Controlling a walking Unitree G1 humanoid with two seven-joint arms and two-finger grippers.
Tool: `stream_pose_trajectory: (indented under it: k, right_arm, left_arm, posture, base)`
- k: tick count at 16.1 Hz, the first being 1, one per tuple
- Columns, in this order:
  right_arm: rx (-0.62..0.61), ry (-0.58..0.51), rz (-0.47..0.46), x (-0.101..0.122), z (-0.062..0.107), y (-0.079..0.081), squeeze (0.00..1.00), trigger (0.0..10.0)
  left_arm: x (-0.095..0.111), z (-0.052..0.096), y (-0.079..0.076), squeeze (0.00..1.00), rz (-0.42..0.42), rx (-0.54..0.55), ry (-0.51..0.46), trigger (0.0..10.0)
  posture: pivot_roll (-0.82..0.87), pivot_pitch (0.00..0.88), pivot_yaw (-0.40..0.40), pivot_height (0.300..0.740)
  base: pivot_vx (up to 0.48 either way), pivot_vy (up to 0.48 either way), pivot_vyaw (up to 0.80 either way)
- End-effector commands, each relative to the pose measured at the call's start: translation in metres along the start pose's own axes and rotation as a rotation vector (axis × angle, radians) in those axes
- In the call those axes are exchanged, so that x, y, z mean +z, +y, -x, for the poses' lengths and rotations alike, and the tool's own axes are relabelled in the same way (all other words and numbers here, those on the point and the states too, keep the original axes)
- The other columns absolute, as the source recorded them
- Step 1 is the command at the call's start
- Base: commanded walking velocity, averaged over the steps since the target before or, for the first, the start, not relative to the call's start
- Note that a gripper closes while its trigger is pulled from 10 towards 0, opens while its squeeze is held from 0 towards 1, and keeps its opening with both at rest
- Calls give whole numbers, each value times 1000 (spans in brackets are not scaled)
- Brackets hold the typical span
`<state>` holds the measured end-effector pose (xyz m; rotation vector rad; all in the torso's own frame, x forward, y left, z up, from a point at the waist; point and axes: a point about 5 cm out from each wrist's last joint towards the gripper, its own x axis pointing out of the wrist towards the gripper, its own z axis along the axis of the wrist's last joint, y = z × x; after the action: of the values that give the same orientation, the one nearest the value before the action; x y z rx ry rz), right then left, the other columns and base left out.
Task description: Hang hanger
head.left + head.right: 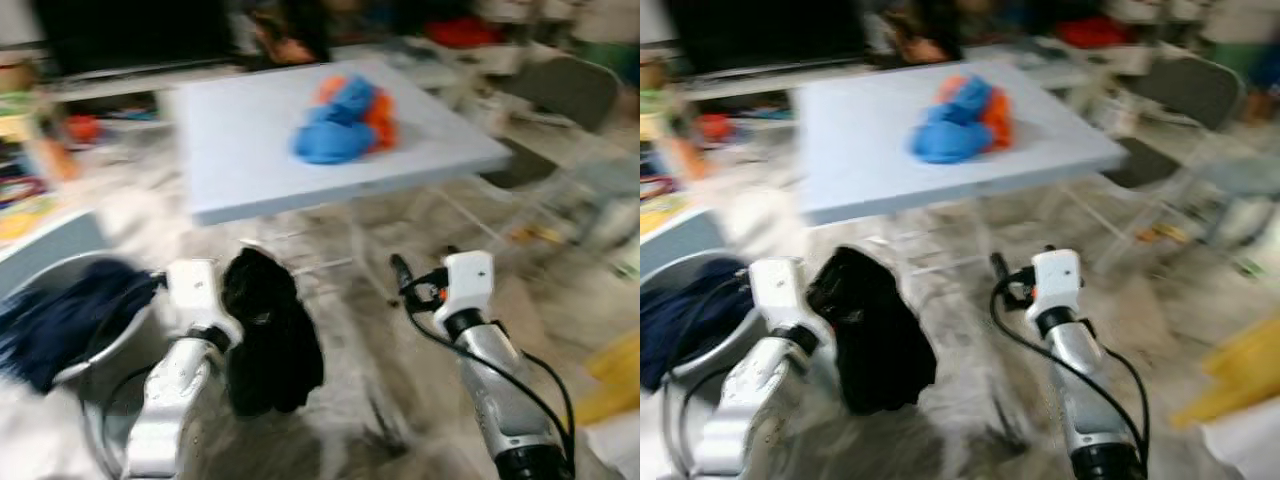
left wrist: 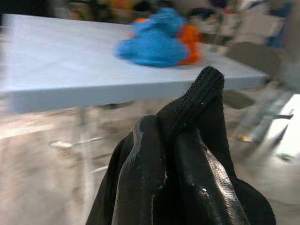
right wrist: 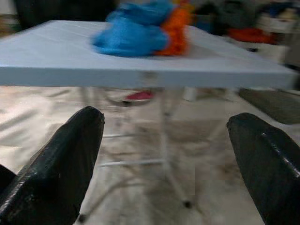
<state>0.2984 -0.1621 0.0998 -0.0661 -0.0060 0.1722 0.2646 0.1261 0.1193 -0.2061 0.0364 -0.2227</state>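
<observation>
My left gripper is shut on a black knitted garment, which hangs from it low over the floor in front of the table. In the left wrist view the black garment bunches up between and above the two fingers. My right gripper is open with nothing between its fingers; in the left eye view the right gripper is held at about the same height, to the right of the garment. All views are blurred. I can make out no hanger.
A pale blue folding table stands ahead with a heap of blue and orange clothes on it. A round basket holding a navy garment is at my left. A grey chair stands at the right.
</observation>
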Motion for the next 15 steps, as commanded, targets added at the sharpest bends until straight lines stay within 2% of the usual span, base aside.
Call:
stream_pose_trajectory:
  k: [1,6,9,15]
  right_arm:
    - [3,-15,-3,5,-4,4,0,10000]
    - [-20,-15,0,5,-3,0,0,10000]
    - [-27,-15,-3,5,-2,0,0,10000]
    - [-32,-10,-12,4,-2,0,0,10000]
  left_arm:
    - [6,2,7,0,-18,20,-28,10000]
    - [6,-1,6,0,-24,13,-24,10000]
    - [4,-1,5,0,-26,4,-16,10000]
    - [-7,2,-1,0,-33,-52,61,10000]
  posture:
    - [-62,0,25,740]
    - [-69,0,35,740]
    - [-69,0,37,740]
    - [-65,0,35,740]
  base:
    - [330,0,-800]
    - [331,0,-800]
    - [325,245,-800]
    - [329,244,-800]
